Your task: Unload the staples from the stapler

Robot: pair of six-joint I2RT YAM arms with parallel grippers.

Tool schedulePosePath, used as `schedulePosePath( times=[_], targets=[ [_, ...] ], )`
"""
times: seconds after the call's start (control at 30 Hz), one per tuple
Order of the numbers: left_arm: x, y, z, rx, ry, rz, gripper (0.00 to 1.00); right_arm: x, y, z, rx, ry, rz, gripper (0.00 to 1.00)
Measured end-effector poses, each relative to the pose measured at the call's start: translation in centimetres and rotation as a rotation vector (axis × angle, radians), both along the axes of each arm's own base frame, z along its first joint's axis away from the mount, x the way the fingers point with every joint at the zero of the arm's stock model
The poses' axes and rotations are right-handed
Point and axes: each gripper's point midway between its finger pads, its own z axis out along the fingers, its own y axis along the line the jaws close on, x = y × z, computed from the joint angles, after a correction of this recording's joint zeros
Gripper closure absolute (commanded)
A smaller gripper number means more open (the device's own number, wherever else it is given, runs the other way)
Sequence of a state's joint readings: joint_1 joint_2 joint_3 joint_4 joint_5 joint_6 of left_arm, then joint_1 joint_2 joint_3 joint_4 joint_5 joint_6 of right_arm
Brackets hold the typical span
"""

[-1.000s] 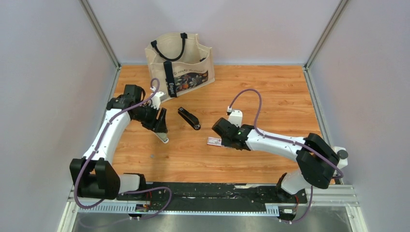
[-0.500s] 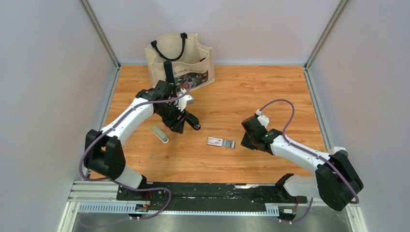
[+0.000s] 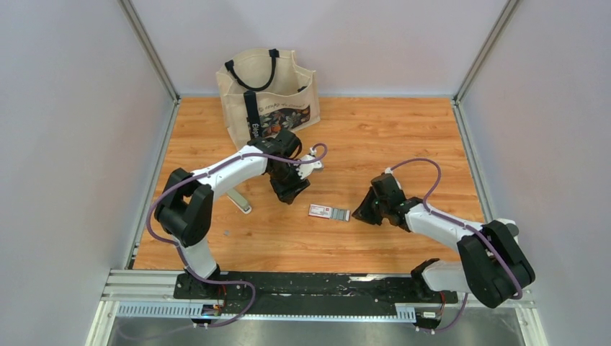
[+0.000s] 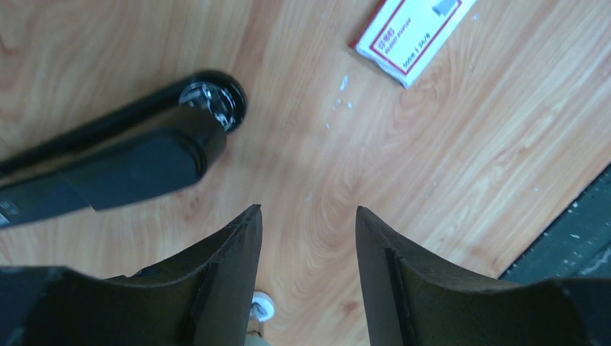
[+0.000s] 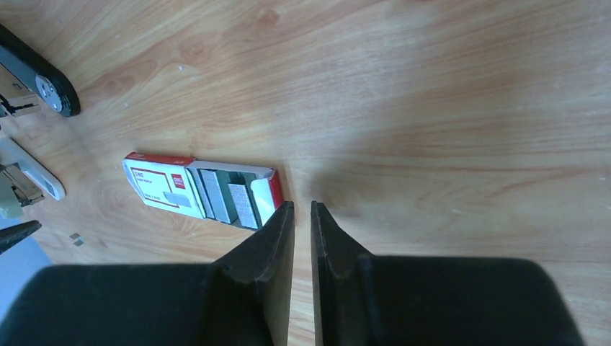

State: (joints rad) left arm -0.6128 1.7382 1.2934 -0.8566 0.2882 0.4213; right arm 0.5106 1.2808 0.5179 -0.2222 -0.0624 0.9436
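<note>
Our left gripper [image 4: 306,223], fingers apart, hangs just beside black stapler [image 4: 115,162], likely lining up grasp; right gripper [image 5: 302,216], fingers almost together, hovers near staple box [image 5: 202,189].

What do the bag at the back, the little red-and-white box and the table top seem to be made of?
Bag: probably woven cloth like canvas, matte beige, with soft folds and black strap handles.
Little box: likely thin printed cardboard, with crisp folded edges.
Table top: wood or wood-look laminate, smooth, grain visible; I cannot tell which.
</note>
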Motion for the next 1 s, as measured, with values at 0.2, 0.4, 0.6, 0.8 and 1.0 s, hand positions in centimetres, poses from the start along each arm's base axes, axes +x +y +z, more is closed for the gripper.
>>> schedulePosePath(
  times=[0.2, 0.4, 0.6, 0.8, 1.0],
  targets=[
    [1.3, -1.5, -0.8, 0.026, -0.076, -0.075, 0.45, -0.5, 0.1, -0.8, 0.068, 0.022, -0.009, 0.85],
    [1.8, -2.7, -1.6, 0.042, -0.132, -0.145, 0.47, -0.1, 0.9, -0.8, 0.137, 0.016, -0.01, 0.86],
    [2.1, -3.5, -2.6, 0.061, -0.16, -0.185, 0.49, 0.1, 1.0, -0.8, 0.179, 0.007, -0.025, 0.86],
    [1.8, -4.0, -4.1, 0.103, -0.159, -0.221, 0.49, 0.1, 0.8, -0.8, 0.199, 0.0, -0.036, 0.86],
    [2.1, -4.3, -4.2, 0.103, -0.179, -0.225, 0.5, 0.0, 0.4, -0.9, 0.217, -0.006, -0.052, 0.89]
  ],
)
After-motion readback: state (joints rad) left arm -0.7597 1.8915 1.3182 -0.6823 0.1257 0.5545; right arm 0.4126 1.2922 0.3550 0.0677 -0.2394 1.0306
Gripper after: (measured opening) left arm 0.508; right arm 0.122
